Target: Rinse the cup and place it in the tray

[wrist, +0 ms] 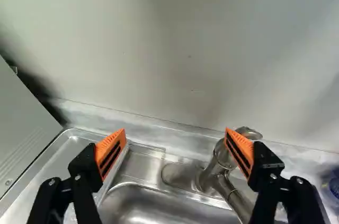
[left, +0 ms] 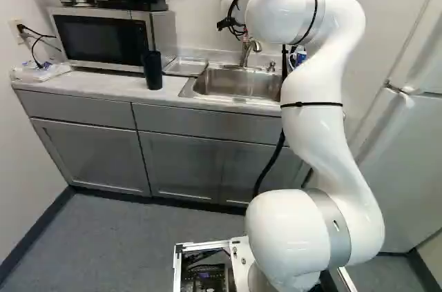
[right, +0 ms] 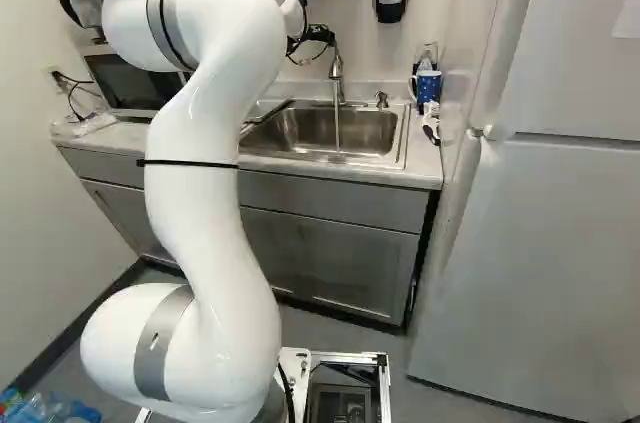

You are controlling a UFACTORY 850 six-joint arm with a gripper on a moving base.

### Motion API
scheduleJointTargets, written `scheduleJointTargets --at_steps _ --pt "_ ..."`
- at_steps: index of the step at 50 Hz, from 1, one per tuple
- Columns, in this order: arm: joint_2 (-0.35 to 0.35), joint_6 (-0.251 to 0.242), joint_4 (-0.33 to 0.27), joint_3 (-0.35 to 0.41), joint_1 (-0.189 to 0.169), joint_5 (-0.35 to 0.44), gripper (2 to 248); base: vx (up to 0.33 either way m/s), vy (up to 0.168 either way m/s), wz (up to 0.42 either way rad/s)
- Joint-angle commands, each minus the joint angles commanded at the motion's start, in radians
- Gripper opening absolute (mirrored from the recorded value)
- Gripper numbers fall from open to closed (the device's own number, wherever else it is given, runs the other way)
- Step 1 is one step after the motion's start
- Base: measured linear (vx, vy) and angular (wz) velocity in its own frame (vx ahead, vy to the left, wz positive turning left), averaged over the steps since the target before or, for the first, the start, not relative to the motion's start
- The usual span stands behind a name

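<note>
"Gripper [right: 322,38] state?"

"Released, fingers spread wide, up by the faucet [right: 337,68]. Wrist view puts the faucet near one orange pad [wrist: 241,150], wall [wrist: 175,49] ahead."

"Black cup [left: 152,70]?"

"Upright on the counter [left: 83,83], left base view, about 9 o'clock of the sink [left: 238,85], beside the microwave [left: 103,40]."

"Tray [left: 185,66]?"

"Metal, 10 o'clock of the sink, between cup and basin. Blue mug [right: 428,86] sits at 2 o'clock of the sink, right base view."

"Water?"

"Thin stream [right: 337,128], falling from faucet at 6 o'clock."
</note>
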Motion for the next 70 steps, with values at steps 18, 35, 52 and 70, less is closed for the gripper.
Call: scheduleJointTargets --at_steps 18,35,52,70 --pt "0.024 0.0 0.0 0.031 0.0 0.0 247 0.0 0.0 0.0" --pt "0.105 0.0 0.0 0.134 -0.016 0.0 247 0.0 0.0 0.0" --pt "0.18 0.0 0.0 0.226 -0.043 0.0 247 0.0 0.0 0.0" --pt "0.257 0.0 0.0 0.319 -0.074 -0.037 247 0.0 0.0 0.0"
